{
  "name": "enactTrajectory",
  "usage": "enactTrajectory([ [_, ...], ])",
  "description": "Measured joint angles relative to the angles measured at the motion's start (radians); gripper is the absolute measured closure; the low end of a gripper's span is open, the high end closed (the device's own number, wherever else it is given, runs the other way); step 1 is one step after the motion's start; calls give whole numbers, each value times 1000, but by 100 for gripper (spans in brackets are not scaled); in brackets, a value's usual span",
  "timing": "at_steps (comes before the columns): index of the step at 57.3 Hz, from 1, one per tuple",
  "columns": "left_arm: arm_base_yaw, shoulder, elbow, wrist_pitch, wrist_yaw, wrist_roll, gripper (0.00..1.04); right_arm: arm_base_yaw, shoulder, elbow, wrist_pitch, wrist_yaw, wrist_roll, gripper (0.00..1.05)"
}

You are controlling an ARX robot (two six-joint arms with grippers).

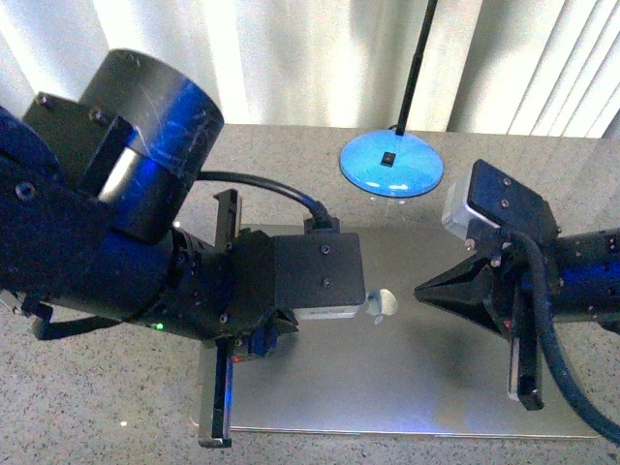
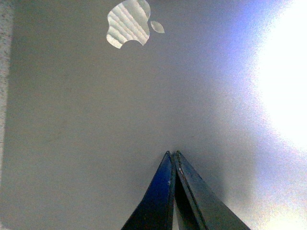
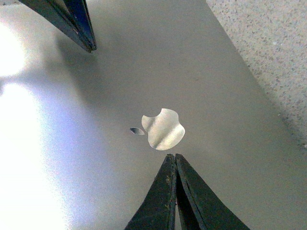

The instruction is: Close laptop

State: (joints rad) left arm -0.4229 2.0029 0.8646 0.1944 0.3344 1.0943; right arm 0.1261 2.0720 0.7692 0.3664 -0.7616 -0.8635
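Observation:
The silver-grey laptop lies shut and flat on the table, lid up, with its pale apple logo in the middle. My left gripper is shut and empty, its tips over the lid just left of the logo. My right gripper is shut and empty, pointing at the logo from the right. In the left wrist view the shut gripper hovers close over the lid. In the right wrist view the shut gripper sits just short of the logo, and the left gripper's fingers show opposite.
A blue round lamp base with a black pole stands behind the laptop. The table is speckled grey stone. Pale curtains hang at the back. Bright light glares off the lid in both wrist views.

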Motion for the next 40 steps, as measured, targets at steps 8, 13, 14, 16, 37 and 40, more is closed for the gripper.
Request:
enactTrajectory([
  [8, -3, 16, -15, 41, 8, -7, 101, 3, 53, -6, 47, -9, 19, 102],
  [13, -3, 18, -19, 49, 16, -10, 101, 4, 60, -7, 61, -15, 27, 102],
  [14, -3, 18, -19, 49, 16, -11, 101, 4, 60, -8, 63, -15, 29, 102],
  [16, -3, 18, -19, 48, 18, -12, 101, 4, 61, -8, 64, -16, 31, 102],
  [37, 24, -52, -8, -45, 12, -27, 101, 14, -15, -11, 2, -1, 63, 102],
  [40, 36, -79, -8, -58, 28, -36, 101, 14, -41, -11, -7, -5, 76, 102],
])
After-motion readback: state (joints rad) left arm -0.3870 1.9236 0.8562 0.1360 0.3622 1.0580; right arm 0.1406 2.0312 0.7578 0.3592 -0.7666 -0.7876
